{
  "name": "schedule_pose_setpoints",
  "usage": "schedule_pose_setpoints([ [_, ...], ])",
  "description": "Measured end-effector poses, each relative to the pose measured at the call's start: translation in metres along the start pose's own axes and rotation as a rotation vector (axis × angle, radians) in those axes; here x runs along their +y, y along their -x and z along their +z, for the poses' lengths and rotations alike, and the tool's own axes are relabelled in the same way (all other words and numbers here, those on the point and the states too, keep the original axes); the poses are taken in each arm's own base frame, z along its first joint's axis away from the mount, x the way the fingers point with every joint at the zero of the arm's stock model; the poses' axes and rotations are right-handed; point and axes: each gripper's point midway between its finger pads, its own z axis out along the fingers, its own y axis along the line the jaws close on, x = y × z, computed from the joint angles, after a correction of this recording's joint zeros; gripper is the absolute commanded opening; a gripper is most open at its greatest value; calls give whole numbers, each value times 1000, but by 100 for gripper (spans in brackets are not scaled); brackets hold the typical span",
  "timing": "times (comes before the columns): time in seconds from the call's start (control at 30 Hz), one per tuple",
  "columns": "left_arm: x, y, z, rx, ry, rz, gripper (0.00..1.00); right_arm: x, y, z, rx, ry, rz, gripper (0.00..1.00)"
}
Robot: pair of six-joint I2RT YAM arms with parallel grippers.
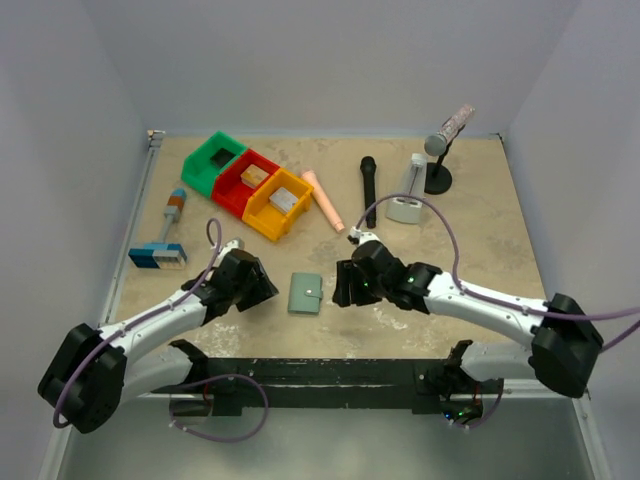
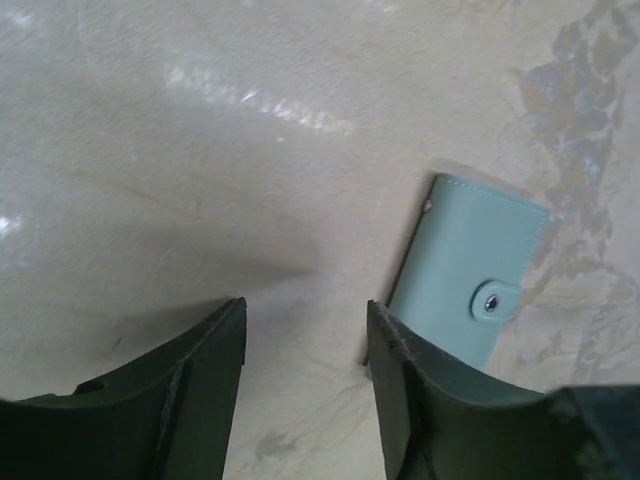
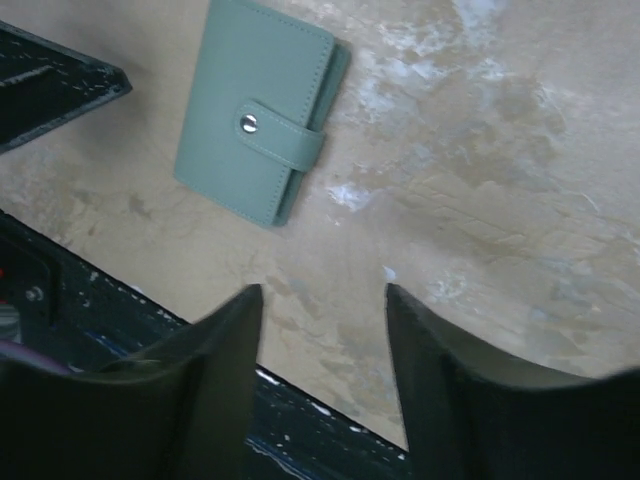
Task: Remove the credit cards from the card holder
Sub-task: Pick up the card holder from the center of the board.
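The pale teal card holder (image 1: pixel 305 293) lies flat and snapped shut on the table between my two grippers. It also shows in the left wrist view (image 2: pixel 468 280) and in the right wrist view (image 3: pixel 256 110), with its snap tab fastened. No credit cards are in view. My left gripper (image 1: pixel 262 290) is open and empty, just left of the holder; one of its fingers (image 2: pixel 420 400) is close to the holder's near edge. My right gripper (image 1: pixel 343 288) is open and empty, just right of the holder, over bare table (image 3: pixel 325 295).
Green (image 1: pixel 212 160), red (image 1: pixel 245 181) and orange (image 1: pixel 277 204) bins with blocks stand at the back left. A blue brush (image 1: pixel 157 256), a pink tube (image 1: pixel 324 198), a black microphone (image 1: pixel 368 190), a white stand (image 1: pixel 408 200) and a silver microphone on a stand (image 1: pixel 446 135) lie further back.
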Motion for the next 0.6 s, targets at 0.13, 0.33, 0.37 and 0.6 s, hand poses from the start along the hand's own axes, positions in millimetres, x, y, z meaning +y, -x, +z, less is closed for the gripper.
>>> schedule_pose_setpoints([
  [0.13, -16, 0, 7, 21, -76, 35, 43, 24, 12, 23, 22, 37, 33, 47],
  [0.33, -25, -5, 16, 52, -114, 62, 43, 23, 8, 42, 53, 20, 95, 50],
  [0.37, -27, -5, 18, 53, -123, 62, 43, 23, 7, 45, 60, 18, 105, 50],
  [0.6, -44, -6, 25, 70, -196, 62, 41, 22, -5, 63, 111, 14, 157, 51],
])
